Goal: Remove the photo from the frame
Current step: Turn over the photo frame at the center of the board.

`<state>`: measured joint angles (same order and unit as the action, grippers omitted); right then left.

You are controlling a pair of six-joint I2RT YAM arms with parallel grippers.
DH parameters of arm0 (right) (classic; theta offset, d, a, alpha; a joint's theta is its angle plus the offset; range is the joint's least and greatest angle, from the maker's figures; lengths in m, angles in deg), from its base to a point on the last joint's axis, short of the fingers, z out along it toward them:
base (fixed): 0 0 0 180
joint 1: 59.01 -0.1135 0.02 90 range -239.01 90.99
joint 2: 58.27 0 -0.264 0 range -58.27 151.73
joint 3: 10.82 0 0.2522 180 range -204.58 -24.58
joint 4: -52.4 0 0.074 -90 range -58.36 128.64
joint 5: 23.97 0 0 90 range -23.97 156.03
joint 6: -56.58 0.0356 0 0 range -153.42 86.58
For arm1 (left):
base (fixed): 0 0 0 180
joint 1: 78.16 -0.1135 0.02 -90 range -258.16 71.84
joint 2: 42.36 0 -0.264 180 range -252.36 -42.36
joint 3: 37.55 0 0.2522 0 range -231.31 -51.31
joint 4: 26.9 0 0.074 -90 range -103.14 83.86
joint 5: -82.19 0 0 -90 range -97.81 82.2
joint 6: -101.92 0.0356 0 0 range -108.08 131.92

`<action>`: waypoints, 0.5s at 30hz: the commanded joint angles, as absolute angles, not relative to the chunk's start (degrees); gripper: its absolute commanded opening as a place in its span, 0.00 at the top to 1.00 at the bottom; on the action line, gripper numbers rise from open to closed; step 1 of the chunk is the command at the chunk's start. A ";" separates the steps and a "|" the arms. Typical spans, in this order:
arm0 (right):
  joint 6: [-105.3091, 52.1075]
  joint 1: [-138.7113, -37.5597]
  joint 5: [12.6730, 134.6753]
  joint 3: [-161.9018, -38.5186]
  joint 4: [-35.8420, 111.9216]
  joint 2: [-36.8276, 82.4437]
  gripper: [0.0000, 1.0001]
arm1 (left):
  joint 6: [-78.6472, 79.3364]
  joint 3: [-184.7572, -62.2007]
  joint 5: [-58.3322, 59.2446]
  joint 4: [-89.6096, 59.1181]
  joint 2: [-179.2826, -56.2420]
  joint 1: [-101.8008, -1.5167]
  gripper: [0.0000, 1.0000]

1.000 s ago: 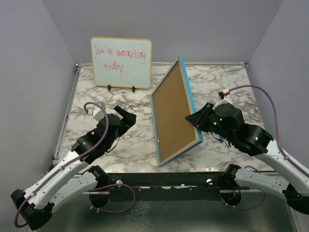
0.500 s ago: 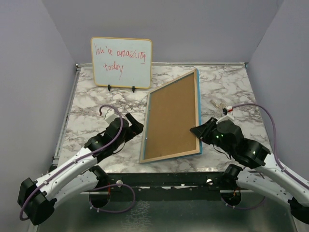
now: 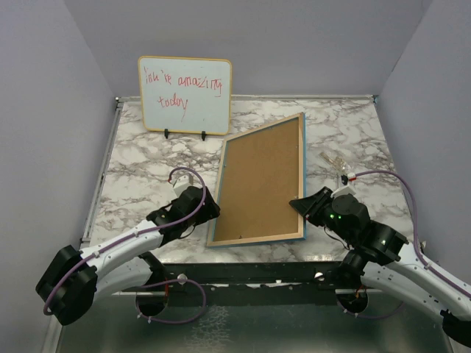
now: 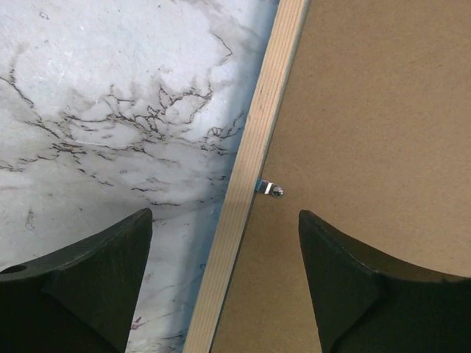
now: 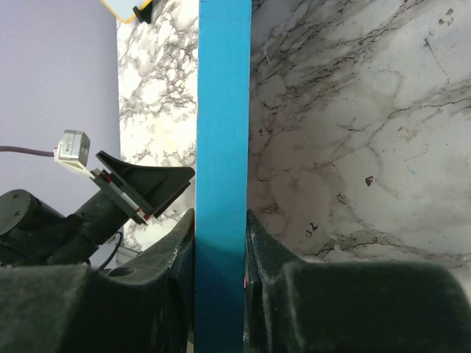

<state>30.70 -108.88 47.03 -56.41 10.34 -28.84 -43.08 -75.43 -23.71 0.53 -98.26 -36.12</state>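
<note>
The frame (image 3: pixel 261 182) is tipped low over the table with its brown backing board up and its bright blue rim (image 5: pixel 221 132) along the edges. The photo is hidden under the board. My right gripper (image 3: pixel 300 206) is shut on the frame's right edge, and in the right wrist view its fingers (image 5: pixel 173 250) press both faces of the blue rim. My left gripper (image 3: pixel 210 213) is at the frame's left edge. It stands open (image 4: pixel 224 215), straddling the pale wood rim (image 4: pixel 246 184) just below a small metal clip (image 4: pixel 268 189), touching nothing.
A small whiteboard (image 3: pixel 184 94) with red handwriting stands at the back left of the marble table (image 3: pixel 140 162). A small pale object (image 3: pixel 335 160) lies on the marble right of the frame. Grey walls close in on both sides.
The frame has swung down from nearly upright to lying low, back upward, still in the right gripper. My left arm has moved in to the frame's left edge, its jaws slightly narrower.
</note>
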 commanded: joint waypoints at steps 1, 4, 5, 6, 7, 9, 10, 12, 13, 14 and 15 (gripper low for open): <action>28.79 -108.92 44.31 -55.87 12.19 -29.98 0.99 | -40.77 -73.83 -21.37 -4.72 -100.72 -36.80 0.24; 28.86 -108.91 44.32 -55.93 11.62 -30.06 0.99 | -41.10 -72.81 -19.08 -7.16 -102.02 -37.53 0.36; 28.90 -108.93 44.26 -55.94 11.57 -30.08 0.99 | -41.20 -72.54 -18.07 -7.82 -102.42 -37.75 0.39; 28.96 -108.93 44.17 -55.95 11.49 -30.19 0.99 | -41.43 -72.27 -17.14 -8.31 -102.75 -37.99 0.41; 28.98 -108.93 44.07 -55.95 11.43 -30.33 0.99 | -41.59 -71.90 -15.68 -9.01 -103.04 -38.26 0.43; 29.00 -108.93 43.97 -55.95 11.47 -30.36 0.99 | -41.92 -70.89 -13.16 -10.73 -103.38 -38.71 0.45; 28.99 -108.93 44.02 -56.02 11.54 -30.28 0.99 | -42.29 -70.45 -12.58 -11.12 -103.39 -38.87 0.47; 28.92 -108.93 44.14 -56.12 11.48 -30.07 0.99 | -42.94 -69.34 -11.73 -12.24 -103.00 -39.08 0.49; 28.90 -108.94 44.27 -56.13 11.49 -29.99 0.98 | -43.22 -68.74 -11.19 -12.84 -102.63 -39.24 0.51; 28.90 -108.93 44.37 -56.17 11.46 -29.81 0.98 | -43.32 -68.19 -10.42 -13.65 -102.28 -39.46 0.54; 28.90 -108.93 44.48 -56.17 11.47 -29.70 0.98 | -43.16 -67.65 -9.57 -14.92 -101.97 -39.70 0.55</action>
<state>31.05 -108.88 47.03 -56.19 10.28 -29.41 -42.49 -70.27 -14.81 -10.33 -102.98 -38.87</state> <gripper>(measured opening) 0.256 0.481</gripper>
